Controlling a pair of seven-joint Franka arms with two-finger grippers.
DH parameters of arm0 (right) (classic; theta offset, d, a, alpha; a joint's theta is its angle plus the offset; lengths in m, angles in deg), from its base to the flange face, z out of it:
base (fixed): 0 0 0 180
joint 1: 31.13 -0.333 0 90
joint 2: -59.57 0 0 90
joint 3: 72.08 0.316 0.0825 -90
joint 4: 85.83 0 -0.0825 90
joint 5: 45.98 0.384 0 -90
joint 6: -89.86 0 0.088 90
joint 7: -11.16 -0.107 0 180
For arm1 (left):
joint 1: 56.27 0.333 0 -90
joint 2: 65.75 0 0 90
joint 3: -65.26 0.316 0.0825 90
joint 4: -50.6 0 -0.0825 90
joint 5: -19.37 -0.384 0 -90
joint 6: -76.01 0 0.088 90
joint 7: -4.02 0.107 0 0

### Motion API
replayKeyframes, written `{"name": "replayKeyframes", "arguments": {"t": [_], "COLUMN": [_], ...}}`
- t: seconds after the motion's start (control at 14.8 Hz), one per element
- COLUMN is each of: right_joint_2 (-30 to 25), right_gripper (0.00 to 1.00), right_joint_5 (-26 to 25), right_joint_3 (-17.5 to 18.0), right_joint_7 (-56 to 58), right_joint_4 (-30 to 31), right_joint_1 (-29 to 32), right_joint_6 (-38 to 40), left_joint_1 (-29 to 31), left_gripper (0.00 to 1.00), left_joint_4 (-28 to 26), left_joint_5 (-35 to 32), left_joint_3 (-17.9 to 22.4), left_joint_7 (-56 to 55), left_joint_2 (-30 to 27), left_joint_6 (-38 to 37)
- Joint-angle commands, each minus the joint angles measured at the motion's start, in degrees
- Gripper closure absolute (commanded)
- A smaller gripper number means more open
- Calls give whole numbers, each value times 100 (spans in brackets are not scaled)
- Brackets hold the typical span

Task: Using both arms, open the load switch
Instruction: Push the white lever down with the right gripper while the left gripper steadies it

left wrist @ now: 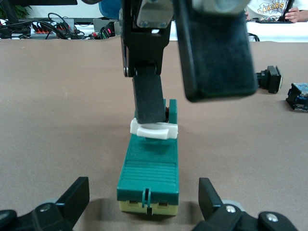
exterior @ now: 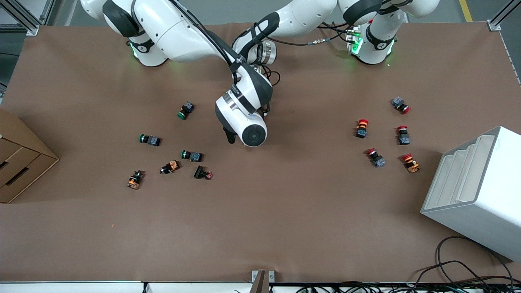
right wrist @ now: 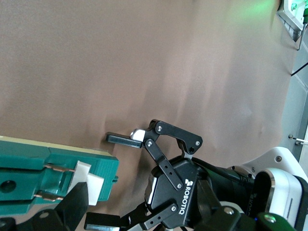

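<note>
Right fingers (left wrist: 149,103) on load switch (left wrist: 149,171) lever | left fingers (right wrist: 113,180) open astride | table (exterior: 285,211) open around

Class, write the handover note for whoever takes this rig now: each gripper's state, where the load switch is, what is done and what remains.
Left gripper: open, fingers either side of the load switch at the end nearest its white lever, not clamped.
Right gripper: down at the lever end, touching the lever.
Switch: lying flat mid-table, under the right arm and so hidden in the front view.
Done: both arms are in place at the switch.
Left: probably shut the left gripper to hold the body, then work the lever with the right. Whether the lever has flipped is unclear.
</note>
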Motion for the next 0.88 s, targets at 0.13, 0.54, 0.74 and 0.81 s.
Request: {"name": "replayKeyframes", "arguments": {"t": [0.13,0.54,0.74,0.81], "right_joint_2": [71,2,-157,-166], "right_gripper": [0,0,0,0], "right_joint_5": [-184,-211,-219,-263], "right_joint_3": [4,-31,-75,-75], "right_joint_7": [-71,138,1032,1454], "right_joint_4": [73,-102,-409,-506], "right_joint_1": [-90,41,444,628], "right_joint_6": [-97,-10,402,577], "left_joint_1": [-37,-37,-28,-28], "left_gripper": [0,0,0,0], "left_joint_4": [46,55,81,133], "left_joint_5": [-52,-52,-52,-52], "left_joint_3": [16,24,24,24], "left_joint_7": [-12,-3,102,137], "left_joint_2": [4,21,-5,-5], "left_joint_6": [-60,-60,-60,-60]}}
